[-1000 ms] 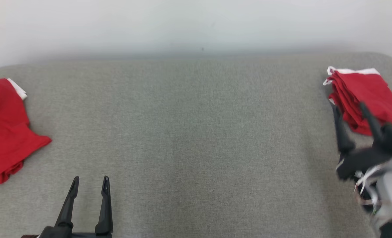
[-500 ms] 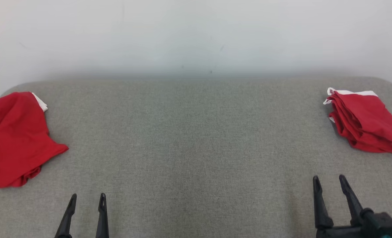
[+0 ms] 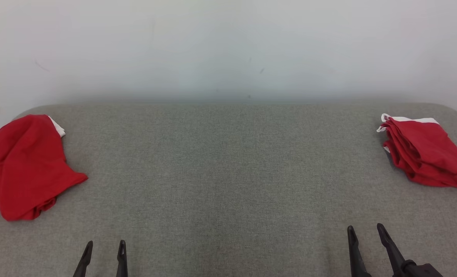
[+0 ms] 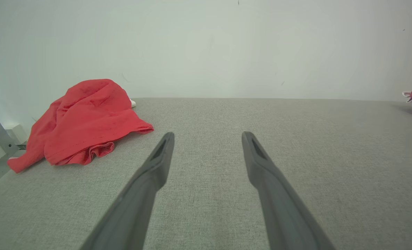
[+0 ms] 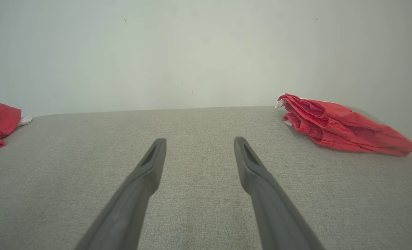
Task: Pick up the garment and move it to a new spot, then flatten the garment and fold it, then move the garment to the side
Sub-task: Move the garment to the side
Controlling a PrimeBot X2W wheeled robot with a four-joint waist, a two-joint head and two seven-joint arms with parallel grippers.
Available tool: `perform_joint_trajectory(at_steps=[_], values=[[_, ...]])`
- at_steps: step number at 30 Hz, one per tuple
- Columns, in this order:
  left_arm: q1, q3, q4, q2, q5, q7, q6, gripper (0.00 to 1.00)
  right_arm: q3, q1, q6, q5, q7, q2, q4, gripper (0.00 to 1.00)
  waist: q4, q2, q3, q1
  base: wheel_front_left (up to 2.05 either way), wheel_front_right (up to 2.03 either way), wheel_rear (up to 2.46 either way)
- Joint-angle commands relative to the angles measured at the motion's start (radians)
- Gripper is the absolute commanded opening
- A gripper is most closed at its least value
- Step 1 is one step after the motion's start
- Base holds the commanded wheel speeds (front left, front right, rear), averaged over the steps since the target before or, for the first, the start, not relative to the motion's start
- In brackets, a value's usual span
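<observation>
Where the garment lies: the crumpled garment (image 3: 24,169) sits heaped at the left end of the grey padded surface (image 3: 228,173), and its outer part droops over that left edge.
How it looks: red and loosely bunched, with rumpled folds along its near hem and a scrap of white showing at the far side; from the left wrist view (image 4: 84,121) it rises as a soft mound.
Folded garment: a second red piece, the folded garment (image 3: 424,154), lies at the right end of the surface in flat stacked layers with white trim along its far edge; the right wrist view (image 5: 337,125) shows the layers edge-on.
Spacing: the two red pieces are well apart, at opposite ends.
Left gripper: the left gripper (image 3: 105,244) is low at the near edge with its fingers spread and holding nothing. It points toward the wall and is near the crumpled garment but clear of it (image 4: 208,135).
Right gripper: the right gripper (image 3: 365,229) is also at the near edge, released and gripping nothing. It stands nearer than the folded garment and apart from it (image 5: 199,140).
Surface: grey woven fabric with rounded far corners.
Wall: a pale wall (image 3: 228,46) rises behind the surface, with a few small dark specks.
</observation>
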State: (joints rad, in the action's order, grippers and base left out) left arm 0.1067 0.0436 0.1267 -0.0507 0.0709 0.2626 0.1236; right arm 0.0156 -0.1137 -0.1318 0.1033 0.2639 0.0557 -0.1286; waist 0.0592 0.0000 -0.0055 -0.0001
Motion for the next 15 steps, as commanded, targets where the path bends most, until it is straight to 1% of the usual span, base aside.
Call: perform_joint_trajectory(at_steps=[1, 15], values=[[0.013, 0.0, 0.004, 0.001, 0.004, 0.003, 0.002, 1.0, -0.001, -0.008, 0.002, -0.006, 0.0, -0.004, -0.002, 1.0, 0.002, 0.0, -0.002, 0.0001, 0.0, 0.0, 0.0], [0.013, -0.007, 0.014, -0.001, -0.023, 0.003, 0.007, 1.0, -0.008, -0.009, 0.002, 0.002, 0.0, -0.007, -0.025, 1.0, 0.004, 0.0, -0.007, 0.0001, 0.0, 0.0, 0.0]])
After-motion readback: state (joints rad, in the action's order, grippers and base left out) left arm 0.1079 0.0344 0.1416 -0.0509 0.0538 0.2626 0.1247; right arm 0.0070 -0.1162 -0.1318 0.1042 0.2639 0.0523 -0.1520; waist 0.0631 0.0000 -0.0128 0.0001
